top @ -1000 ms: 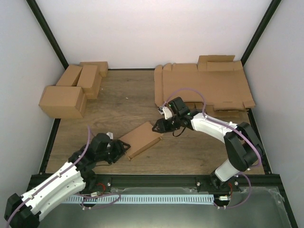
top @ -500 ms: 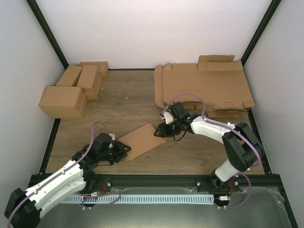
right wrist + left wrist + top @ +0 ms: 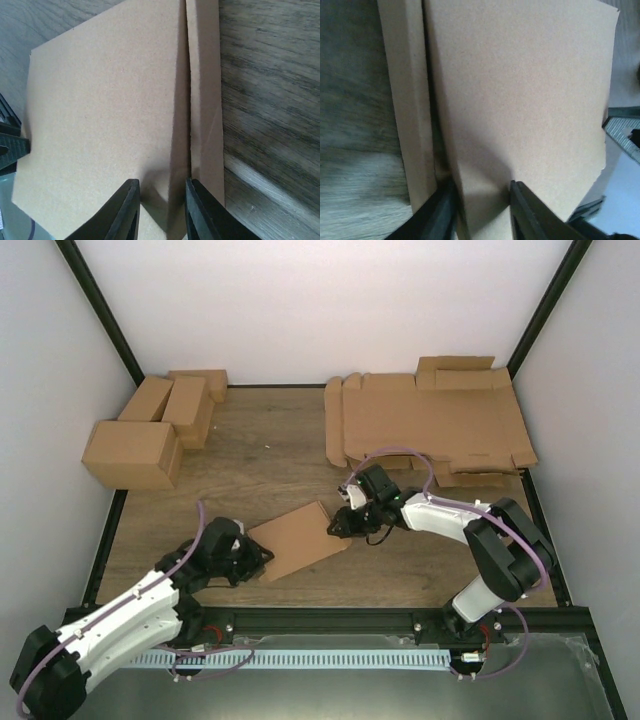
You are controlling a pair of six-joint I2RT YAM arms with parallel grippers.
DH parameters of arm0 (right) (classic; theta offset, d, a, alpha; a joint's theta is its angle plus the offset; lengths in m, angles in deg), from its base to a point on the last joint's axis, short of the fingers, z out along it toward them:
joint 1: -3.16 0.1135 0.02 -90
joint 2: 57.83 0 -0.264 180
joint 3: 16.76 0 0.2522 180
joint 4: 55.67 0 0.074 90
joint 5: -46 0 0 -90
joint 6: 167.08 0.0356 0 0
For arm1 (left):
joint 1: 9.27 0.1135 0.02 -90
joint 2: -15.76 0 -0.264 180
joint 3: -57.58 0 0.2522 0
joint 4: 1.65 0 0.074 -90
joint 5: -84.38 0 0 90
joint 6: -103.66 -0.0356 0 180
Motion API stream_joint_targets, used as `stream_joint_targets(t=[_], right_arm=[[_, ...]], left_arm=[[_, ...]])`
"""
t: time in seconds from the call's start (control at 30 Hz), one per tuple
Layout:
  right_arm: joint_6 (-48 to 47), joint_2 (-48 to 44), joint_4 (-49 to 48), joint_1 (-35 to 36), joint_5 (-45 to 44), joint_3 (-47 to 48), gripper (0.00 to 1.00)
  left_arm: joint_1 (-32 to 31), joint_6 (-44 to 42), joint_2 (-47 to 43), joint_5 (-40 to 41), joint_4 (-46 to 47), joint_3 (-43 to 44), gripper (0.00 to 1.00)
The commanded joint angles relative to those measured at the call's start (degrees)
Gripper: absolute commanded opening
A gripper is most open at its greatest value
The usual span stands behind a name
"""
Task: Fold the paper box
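The paper box [image 3: 300, 540] is a plain brown cardboard piece lying slanted on the wooden table, near the front centre. My left gripper [image 3: 257, 560] grips its near-left end. My right gripper [image 3: 340, 524] grips its far-right end. In the left wrist view the black fingers [image 3: 520, 207] of my left gripper [image 3: 480, 207] straddle a folded edge of the box [image 3: 520, 90], with a narrow side strip to the left. In the right wrist view my right gripper [image 3: 162, 207] pinches the box [image 3: 100, 110] at the seam beside a narrow strip.
Several finished brown boxes [image 3: 150, 430] stand at the back left. A pile of flat brown die-cut sheets [image 3: 430, 425] lies at the back right, just beyond the right arm. A black frame rail [image 3: 320, 620] runs along the front edge. White walls enclose the table.
My right gripper has moved nearer to the front with its end of the box. The box now lies lower and flatter, and my left gripper has come down slightly.
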Motion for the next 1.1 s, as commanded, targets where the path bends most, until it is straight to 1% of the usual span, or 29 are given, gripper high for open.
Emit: stream_joint_targets(t=[0.0,0.07,0.13,0.33,0.4,0.47,0.53,0.57,0.63,0.83,0.9,1.07], right_arm=[[-0.3,0.6,-0.4,0.8,-2.1,-0.3,0.25],[-0.4,0.6,-0.5,0.9,-2.5,-0.5,0.25],[-0.4,0.5,-0.6,0.8,-2.9,-0.8,0.23],[-0.4,0.3,-0.2,0.8,-4.7,-0.8,0.22],[-0.5,0.3,-0.2,0.8,-5.3,-0.7,0.22],[-0.6,0.2,-0.1,0.8,-5.7,-0.8,0.22],[-0.6,0.1,-0.1,0.9,-6.0,-0.9,0.23],[-0.7,0.0,-0.1,0.8,-6.0,-0.9,0.24],[-0.7,-0.3,0.0,0.8,-6.1,-0.8,0.25],[-1.0,-2.1,1.0,0.9,-8.0,-0.7,0.35],[-1.2,-3.1,1.2,0.9,-8.6,-0.5,0.37],[-1.9,-4.0,1.5,0.9,-9.6,-0.5,0.36]], left_arm=[[0.2,-5.4,2.6,4.3,-6.0,5.9,0.34],[0.2,-7.0,3.4,5.9,-8.8,8.9,0.42],[0.2,-7.8,3.5,7.0,-10.3,10.6,0.46],[0.3,-9.6,3.5,11.9,-16.2,12.7,0.51],[0.7,-9.9,3.5,12.1,-16.5,12.0,0.51],[1.1,-10.3,3.5,11.0,-15.6,10.9,0.5],[1.2,-10.2,3.5,9.1,-13.7,9.4,0.46],[1.2,-10.0,5.0,8.1,-12.5,8.7,0.44],[1.2,-9.5,5.5,6.9,-10.9,7.3,0.43],[1.3,-8.8,7.0,4.3,-5.4,3.4,0.41],[1.3,-8.8,7.6,3.8,-4.1,2.8,0.4],[1.3,-9.4,8.7,4.5,-3.3,2.5,0.34]])
